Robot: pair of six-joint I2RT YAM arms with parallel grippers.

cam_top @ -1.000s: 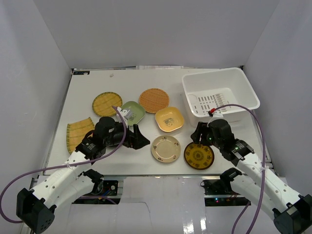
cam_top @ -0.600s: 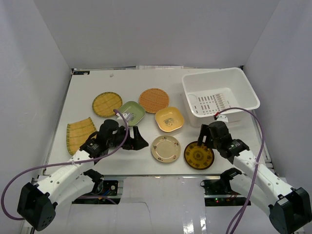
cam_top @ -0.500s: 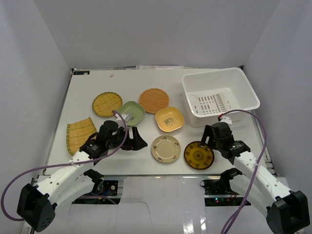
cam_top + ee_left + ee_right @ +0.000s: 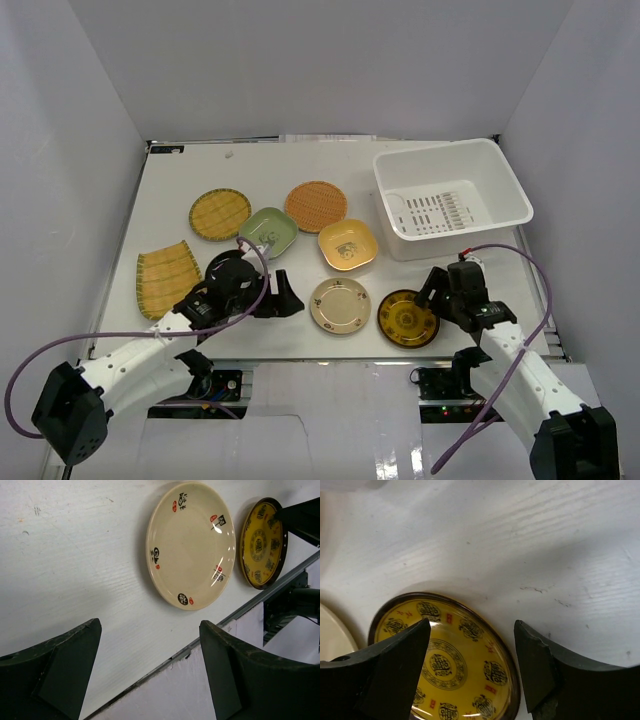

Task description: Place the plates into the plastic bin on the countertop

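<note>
Eight plates lie on the countertop (image 4: 330, 170): two round woven ones (image 4: 220, 213) (image 4: 316, 206), a ribbed yellow rectangle (image 4: 165, 272), a green squarish one (image 4: 270, 232), a yellow squarish one (image 4: 347, 245), a cream round one (image 4: 340, 305) (image 4: 192, 545), a dark brown-gold round one (image 4: 408, 318) (image 4: 445, 662) and a black round one partly under my left arm. The white plastic bin (image 4: 450, 197) holds no plates. My right gripper (image 4: 428, 293) (image 4: 472, 645) is open, its jaws straddling the brown-gold plate's right edge. My left gripper (image 4: 290, 298) (image 4: 150, 642) is open and empty, just left of the cream plate.
The table's near edge (image 4: 240, 615) runs just under my left gripper and close to the cream and brown-gold plates. Grey walls enclose the left, back and right. The bin stands at the back right.
Both arms drew back toward the near edge. My right gripper slid right and lower, to the brown-gold plate's right edge. My left gripper dropped well down beside the cream plate.
</note>
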